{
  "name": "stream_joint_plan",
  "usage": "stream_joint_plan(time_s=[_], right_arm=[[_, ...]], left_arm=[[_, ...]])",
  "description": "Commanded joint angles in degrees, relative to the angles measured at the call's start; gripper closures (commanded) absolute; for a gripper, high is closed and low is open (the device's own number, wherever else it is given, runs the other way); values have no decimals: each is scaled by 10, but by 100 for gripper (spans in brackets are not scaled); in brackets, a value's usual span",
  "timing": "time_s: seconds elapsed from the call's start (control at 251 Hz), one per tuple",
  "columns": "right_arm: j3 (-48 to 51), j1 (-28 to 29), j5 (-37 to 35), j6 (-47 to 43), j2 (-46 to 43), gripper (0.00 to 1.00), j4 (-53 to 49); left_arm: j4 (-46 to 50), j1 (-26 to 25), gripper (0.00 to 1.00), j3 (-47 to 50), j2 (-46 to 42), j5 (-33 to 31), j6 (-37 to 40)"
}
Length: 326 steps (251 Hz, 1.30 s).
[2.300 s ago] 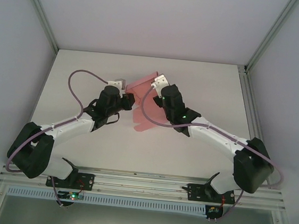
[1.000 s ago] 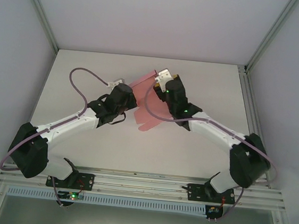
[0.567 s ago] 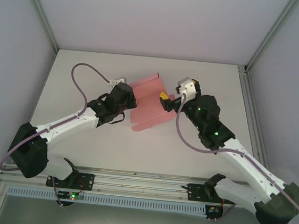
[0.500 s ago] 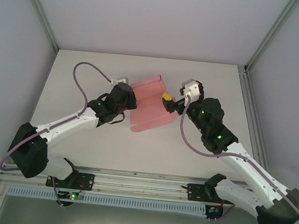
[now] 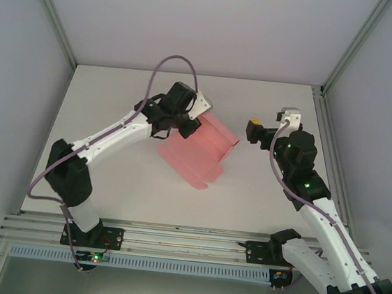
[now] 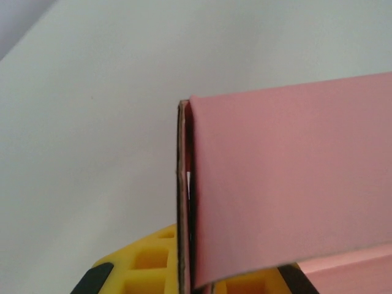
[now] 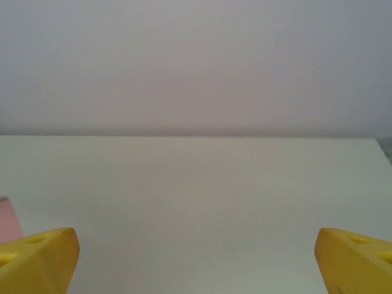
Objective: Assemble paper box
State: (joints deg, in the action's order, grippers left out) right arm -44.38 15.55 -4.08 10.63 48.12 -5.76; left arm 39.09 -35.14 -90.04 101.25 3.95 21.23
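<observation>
Right gripper [image 5: 254, 132] now apart from paper box [image 5: 199, 154]

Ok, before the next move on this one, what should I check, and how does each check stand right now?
1. Left gripper holding the paper box: ok, the card edge sits between its yellow fingers.
2. Right gripper free: ok, its fingers are wide apart with nothing between them.
3. Right gripper apart from the card: ok, it hangs to the card's right with bare table between.
4. Box formed: not ok, the card is only partly folded, with the far flap folded up.
5. Tabs locked at the held fold: cannot tell.
</observation>
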Motion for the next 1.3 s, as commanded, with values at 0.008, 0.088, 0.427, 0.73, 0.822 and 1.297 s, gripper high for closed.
stream_joint_plan(time_s=[0.008, 0.088, 0.427, 0.73, 0.822, 1.297], right_arm=[[12, -22, 60, 36, -6, 2, -51], [14, -25, 61, 34, -4, 2, -62], [15, -33, 78, 36, 14, 2, -63], [21, -41, 90, 29, 26, 2, -61], [19, -44, 96, 20, 32, 2, -65], [-43, 42, 247, -115, 225, 2, -34]], left_arm=[[176, 5, 100, -46, 49, -39, 192], [233, 2, 100, -87, 92, -52, 217], [236, -42, 100, -149, 259, -200, 212], [176, -80, 59, -152, 295, -241, 229], [178, -81, 40, -159, 263, -225, 226], [-208, -70, 0, 3, -64, -298, -30]])
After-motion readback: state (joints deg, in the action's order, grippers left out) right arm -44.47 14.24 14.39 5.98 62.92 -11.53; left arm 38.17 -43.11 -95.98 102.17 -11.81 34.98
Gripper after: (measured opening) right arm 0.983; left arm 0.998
